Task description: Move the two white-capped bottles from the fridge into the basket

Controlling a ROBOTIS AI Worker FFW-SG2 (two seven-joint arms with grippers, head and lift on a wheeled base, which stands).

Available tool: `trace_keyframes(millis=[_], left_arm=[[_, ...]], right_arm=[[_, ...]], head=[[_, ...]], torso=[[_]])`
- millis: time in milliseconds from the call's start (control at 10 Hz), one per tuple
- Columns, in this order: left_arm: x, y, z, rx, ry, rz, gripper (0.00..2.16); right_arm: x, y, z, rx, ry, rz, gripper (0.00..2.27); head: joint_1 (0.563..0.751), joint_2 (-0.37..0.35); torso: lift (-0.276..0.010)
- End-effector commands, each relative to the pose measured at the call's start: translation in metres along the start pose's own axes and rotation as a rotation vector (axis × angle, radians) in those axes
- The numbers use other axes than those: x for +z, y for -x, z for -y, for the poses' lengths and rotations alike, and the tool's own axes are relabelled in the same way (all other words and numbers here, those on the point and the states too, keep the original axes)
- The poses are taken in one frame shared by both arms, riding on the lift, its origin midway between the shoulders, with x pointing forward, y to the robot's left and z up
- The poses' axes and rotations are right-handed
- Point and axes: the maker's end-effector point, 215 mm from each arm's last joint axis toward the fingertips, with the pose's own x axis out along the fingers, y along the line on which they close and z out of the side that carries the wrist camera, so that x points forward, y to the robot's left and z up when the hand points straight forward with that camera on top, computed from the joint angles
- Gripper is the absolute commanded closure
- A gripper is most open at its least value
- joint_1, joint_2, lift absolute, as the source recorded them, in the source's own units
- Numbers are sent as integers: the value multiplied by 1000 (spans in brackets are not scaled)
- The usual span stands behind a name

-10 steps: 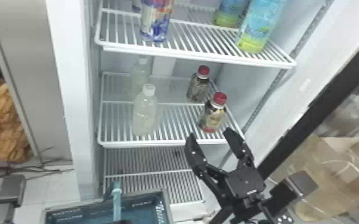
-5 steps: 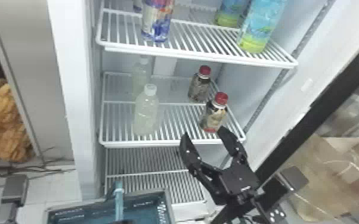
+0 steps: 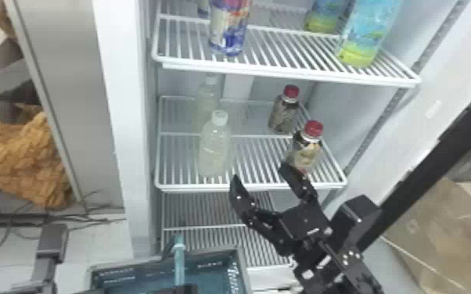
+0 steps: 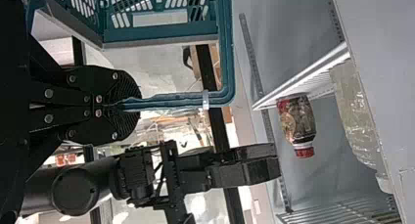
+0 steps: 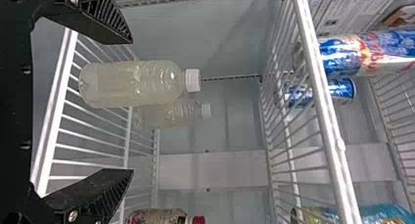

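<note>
Gripping the basket (image 4: 161,32) by its handle (image 4: 171,100) in the closed left pincer (image 4: 128,105), probably to hang it low by the shelf (image 3: 191,188) for a short carry. With the right pincer (image 3: 260,179) wide and empty at the front edge, ready, presumably, to fit round the nearer white-capped bottle (image 3: 214,150). Best taken first, being upright in front of the farther white-capped bottle (image 3: 207,97), well apart from a red-capped bottle (image 3: 307,150).

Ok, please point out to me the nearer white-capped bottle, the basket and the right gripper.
Nearer white-capped bottle (image 3: 214,150), head view: middle of its body.
Basket (image 3: 207,260), head view: inside of its far wall.
Right gripper (image 3: 259,173), head view: midway between its fingertips.
</note>
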Motion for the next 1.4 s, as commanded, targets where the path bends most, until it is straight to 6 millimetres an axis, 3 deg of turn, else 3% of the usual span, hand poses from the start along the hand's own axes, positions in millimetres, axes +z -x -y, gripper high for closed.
trace_keyframes(millis=[0,500,800,1000,1300], left_arm=[[0,-1,1,-2,0,-2,1156],[-2,-3,2,-8,2,-7,1156],[-1,-3,4,-11,0,-5,1156],[-1,-5,5,-14,-2,-6,1156],[-1,-5,5,-16,-1,-6,1156]], right_arm=[[-3,-16,-5,23,11,0,68],[-13,-65,-2,93,28,0,67],[-18,-93,-14,163,28,-2,67],[-14,-103,-17,173,39,5,67],[-22,-120,-19,189,49,-13,68]], head=[[695,-230],[695,-187],[695,-166],[695,-143],[695,-134]], torso=[[-260],[-260],[-260],[-260],[-260]])
